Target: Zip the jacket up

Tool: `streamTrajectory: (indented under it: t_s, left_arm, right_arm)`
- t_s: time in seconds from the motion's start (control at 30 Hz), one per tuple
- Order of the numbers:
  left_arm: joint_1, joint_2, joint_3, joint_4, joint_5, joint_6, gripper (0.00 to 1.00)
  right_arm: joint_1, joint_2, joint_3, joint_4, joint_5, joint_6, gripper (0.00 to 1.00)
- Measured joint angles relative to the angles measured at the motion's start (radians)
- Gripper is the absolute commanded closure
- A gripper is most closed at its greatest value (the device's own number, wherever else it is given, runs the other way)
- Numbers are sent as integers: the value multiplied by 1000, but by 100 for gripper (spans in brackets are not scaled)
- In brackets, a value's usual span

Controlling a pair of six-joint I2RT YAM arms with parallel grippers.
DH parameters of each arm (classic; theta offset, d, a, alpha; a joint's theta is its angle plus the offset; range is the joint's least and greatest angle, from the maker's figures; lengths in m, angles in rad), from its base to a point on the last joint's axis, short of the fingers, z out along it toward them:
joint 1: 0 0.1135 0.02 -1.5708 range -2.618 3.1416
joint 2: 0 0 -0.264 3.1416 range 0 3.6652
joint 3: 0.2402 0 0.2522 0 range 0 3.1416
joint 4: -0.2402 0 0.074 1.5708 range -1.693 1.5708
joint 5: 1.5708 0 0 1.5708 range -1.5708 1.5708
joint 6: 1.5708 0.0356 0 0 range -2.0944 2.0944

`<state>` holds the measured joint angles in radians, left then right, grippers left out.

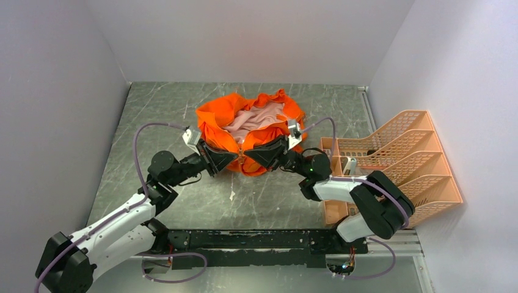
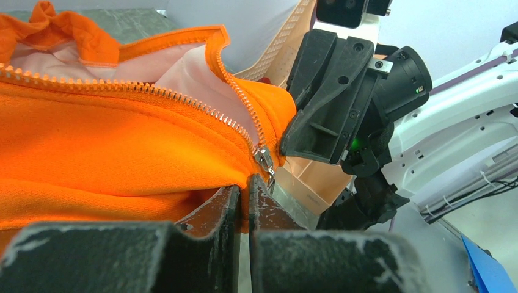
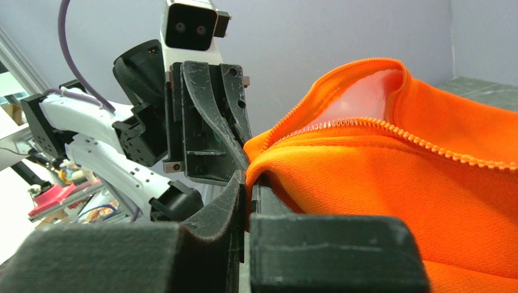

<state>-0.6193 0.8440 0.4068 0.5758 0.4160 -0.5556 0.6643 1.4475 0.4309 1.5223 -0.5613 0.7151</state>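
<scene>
The orange jacket [image 1: 215, 115] lies bunched in the middle of the table, with its pale pink lining [image 1: 256, 119] showing on top. Its light zipper is open, and the metal slider [image 2: 264, 157] sits at the near bottom end. My left gripper [image 1: 231, 160] is shut on the jacket's hem just left of the slider, with orange fabric pinched between its fingertips [image 2: 244, 183]. My right gripper [image 1: 258, 157] faces it from the right and is shut on the hem of the other side [image 3: 249, 178]. The two grippers nearly touch.
A peach basket rack [image 1: 397, 159] with several tiers stands at the right, close behind the right arm's forearm. Grey walls enclose the table on the left, back and right. The marbled grey tabletop [image 1: 153, 110] surrounds the jacket.
</scene>
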Motion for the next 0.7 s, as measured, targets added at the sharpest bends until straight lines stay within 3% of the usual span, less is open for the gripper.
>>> streamTrajectory:
  t_s: [0.4, 0.7]
  left_arm:
    - [-5, 55, 34, -17, 78, 10, 92]
    - [-6, 94, 47, -57, 127, -5, 92]
  right_arm:
    - [0, -100, -32, -113, 26, -44, 100]
    - [3, -219, -42, -367, 66, -71, 100]
